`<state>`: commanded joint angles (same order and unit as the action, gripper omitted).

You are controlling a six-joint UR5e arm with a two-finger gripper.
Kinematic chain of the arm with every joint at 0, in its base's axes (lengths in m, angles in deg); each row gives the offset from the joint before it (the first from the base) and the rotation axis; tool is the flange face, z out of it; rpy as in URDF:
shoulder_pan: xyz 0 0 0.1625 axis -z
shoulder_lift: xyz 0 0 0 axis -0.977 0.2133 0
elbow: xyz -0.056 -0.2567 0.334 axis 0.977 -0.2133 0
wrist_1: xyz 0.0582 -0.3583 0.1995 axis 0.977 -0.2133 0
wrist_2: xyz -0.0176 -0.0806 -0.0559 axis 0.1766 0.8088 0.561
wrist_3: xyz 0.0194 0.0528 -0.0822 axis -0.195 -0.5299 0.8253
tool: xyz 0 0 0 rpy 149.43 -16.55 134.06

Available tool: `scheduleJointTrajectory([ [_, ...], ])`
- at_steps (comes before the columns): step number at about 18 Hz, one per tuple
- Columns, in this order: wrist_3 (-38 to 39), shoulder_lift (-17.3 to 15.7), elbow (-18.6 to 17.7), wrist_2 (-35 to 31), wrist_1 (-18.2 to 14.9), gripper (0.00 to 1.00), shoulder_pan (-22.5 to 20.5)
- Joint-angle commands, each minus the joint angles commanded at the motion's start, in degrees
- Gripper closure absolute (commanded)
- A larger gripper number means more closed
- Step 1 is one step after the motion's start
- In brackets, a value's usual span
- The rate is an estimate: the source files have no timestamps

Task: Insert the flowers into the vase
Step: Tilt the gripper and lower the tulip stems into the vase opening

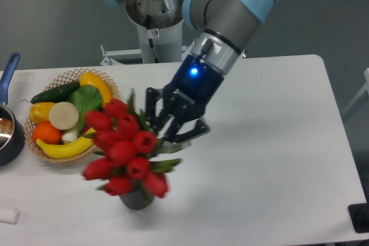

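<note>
Red flowers (124,152), pincer-gripped (163,129), hide most of the vase (136,200).

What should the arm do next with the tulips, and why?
Probably tilt the flowers so the stems point down at the vase. The gripper holds the bunch in front of the vase, whose mouth is hidden behind the buds, with only its base showing. Whether the stems are lined up cannot be told, so lower slowly.
</note>
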<state>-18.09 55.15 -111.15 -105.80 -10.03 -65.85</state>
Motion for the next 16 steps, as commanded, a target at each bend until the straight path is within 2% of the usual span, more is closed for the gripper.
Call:
scheduleJointTrajectory([
  [3, -6.08, 1.14, -0.79, 6.52, 0.00, 0.83, 0.45],
  [8, -6.44, 3.43, -3.07, 12.50, -0.09, 0.84, 0.45],
  [16, -6.44, 6.06, -2.99, 16.47, -0.18, 0.84, 0.01],
])
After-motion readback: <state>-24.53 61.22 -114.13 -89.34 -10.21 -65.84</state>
